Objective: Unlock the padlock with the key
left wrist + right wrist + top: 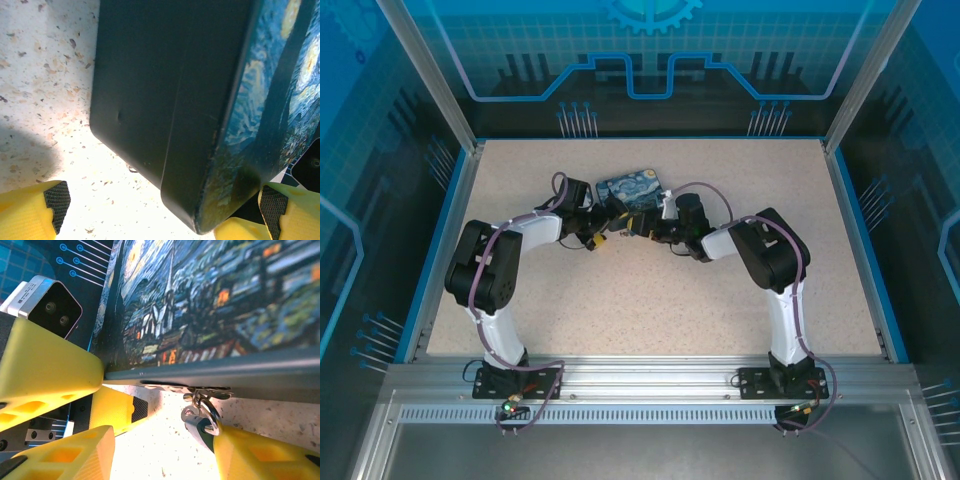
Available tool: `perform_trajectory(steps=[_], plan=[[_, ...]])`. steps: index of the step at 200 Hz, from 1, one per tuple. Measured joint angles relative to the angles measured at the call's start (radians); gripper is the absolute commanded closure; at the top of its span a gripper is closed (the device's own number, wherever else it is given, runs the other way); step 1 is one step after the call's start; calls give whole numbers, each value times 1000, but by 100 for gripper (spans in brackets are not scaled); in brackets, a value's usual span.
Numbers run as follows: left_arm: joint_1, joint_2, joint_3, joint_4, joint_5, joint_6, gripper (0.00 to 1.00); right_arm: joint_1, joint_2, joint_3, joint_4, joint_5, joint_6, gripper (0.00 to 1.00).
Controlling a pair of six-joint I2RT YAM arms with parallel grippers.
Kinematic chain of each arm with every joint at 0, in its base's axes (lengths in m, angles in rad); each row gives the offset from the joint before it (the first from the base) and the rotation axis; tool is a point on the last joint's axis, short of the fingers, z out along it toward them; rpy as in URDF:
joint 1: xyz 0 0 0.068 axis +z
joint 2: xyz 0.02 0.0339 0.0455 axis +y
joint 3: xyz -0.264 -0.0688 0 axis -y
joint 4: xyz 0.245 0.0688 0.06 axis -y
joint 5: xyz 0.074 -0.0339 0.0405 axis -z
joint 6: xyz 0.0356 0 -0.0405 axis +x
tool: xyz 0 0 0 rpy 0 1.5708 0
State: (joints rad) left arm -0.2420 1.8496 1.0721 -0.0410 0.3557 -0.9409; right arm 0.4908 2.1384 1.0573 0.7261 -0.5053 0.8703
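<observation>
The padlock (202, 416), a small silvery lock with a dark body, hangs from the hasp on the lower edge of the painted box (210, 295). It rests against the tip of one finger (260, 455) of my right gripper (162, 440). That gripper is open, with bare table between its jaws. My left gripper (162, 220) is open too, and its yellow fingers (35, 212) straddle a corner of the box (165, 100) without touching it. From above, both grippers (608, 222) (644, 228) meet at the box's near edge (630, 190). The key is hidden.
The left gripper's yellow fingers (45, 375) and its wrist camera (50, 302) sit close on the left in the right wrist view. Speckled tabletop (650, 300) stretches toward the arm bases. Blue enclosure walls (450, 210) border the table.
</observation>
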Motion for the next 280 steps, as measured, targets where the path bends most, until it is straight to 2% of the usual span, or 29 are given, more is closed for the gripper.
perform_trajectory(steps=[44, 106, 147, 209, 280], plan=[[0, 0, -7, 10, 1, -2, 1, 5, -10, -13, -9, 63, -12, 45], [0, 0, -9, 18, 1, -3, 1, 32, -53, -3, -150, 184, -93, 41], [0, 0, -9, 18, 1, -3, 1, 48, -51, 39, -225, 194, -189, 41], [0, 1, -9, 21, 1, -3, 1, 53, -2, 117, -270, 141, -287, 44], [0, 1, -9, 21, 1, -3, 1, 63, -1, 80, -188, 224, -240, 45]])
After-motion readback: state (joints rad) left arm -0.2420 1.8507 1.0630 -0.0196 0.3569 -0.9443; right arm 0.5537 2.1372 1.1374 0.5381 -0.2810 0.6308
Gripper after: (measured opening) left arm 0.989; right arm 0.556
